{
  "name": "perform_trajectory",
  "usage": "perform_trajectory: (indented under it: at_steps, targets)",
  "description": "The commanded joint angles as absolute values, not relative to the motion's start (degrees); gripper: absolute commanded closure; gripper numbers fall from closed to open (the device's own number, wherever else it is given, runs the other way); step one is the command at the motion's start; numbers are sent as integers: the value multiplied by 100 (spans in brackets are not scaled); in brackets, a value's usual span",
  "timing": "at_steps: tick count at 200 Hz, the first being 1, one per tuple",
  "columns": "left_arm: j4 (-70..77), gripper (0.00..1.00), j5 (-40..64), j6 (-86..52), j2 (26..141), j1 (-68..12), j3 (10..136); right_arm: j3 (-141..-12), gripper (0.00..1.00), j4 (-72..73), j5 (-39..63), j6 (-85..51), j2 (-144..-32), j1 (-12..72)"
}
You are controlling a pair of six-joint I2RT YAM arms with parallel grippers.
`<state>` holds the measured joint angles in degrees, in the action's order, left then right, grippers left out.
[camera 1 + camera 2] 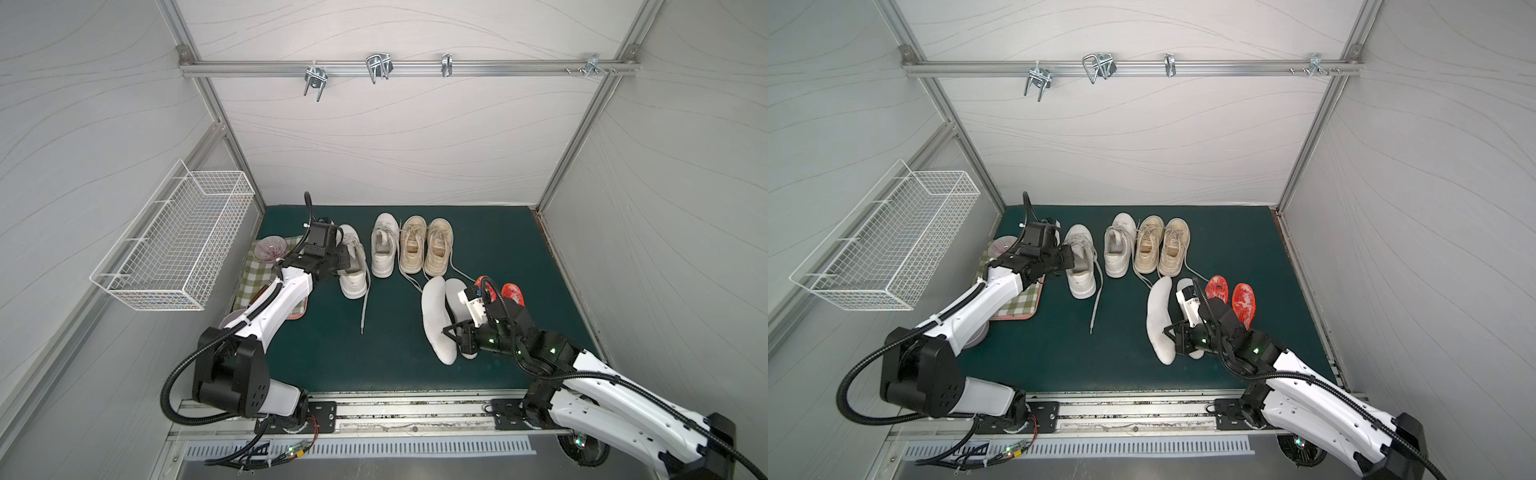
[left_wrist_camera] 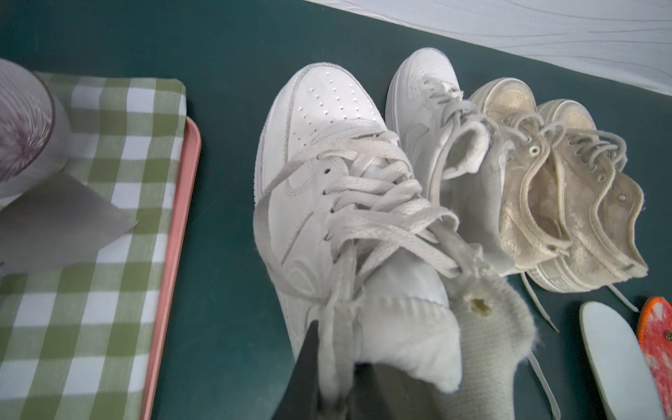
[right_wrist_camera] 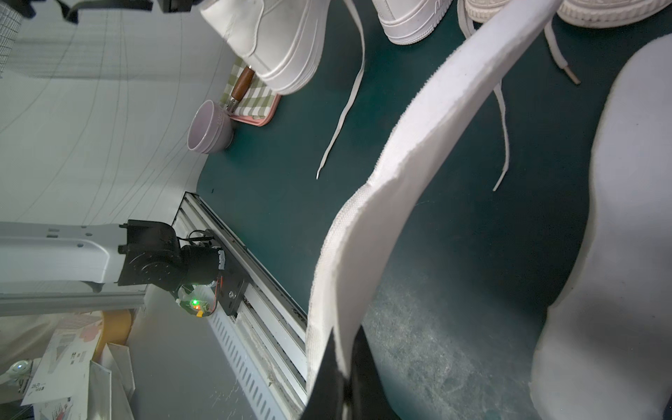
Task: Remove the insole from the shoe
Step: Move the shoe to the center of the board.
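Note:
A white shoe (image 1: 353, 272) (image 1: 1081, 276) (image 2: 320, 109) stands at the left end of the row on the green mat. My left gripper (image 1: 347, 259) (image 1: 1073, 257) (image 2: 342, 363) is shut at its collar, with the laces and the edge of the tongue between the jaws. Out of the shoe, a long white insole (image 1: 434, 320) (image 1: 1158, 320) (image 3: 418, 152) stands on its edge on the mat at the front right. My right gripper (image 1: 448, 331) (image 1: 1170, 330) (image 3: 345, 327) is shut on its near end. A second white insole (image 1: 455, 291) (image 3: 618, 254) lies beside it, partly under the right arm.
Another white sneaker (image 1: 382, 249) and a beige pair (image 1: 426, 249) stand right of the held shoe. Two red insoles (image 1: 513, 293) lie behind the right wrist. A pink tray with a checked cloth (image 1: 249, 282), bowls (image 3: 209, 127) and a wire basket (image 1: 174, 249) are at the left.

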<state>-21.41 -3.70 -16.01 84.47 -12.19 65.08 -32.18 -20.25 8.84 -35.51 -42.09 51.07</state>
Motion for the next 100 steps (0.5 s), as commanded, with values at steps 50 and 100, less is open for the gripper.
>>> perform_trajectory:
  at_steps: [50,100]
  targets:
    - [-1657,100,450,-708,10308,-835,8269,-3102,100,-1928,680,-3690,-4313,5510]
    - [-2033,95,502,-595,11224,-830,9179,-2880,100,-1771,624,-3910,-4423,5624]
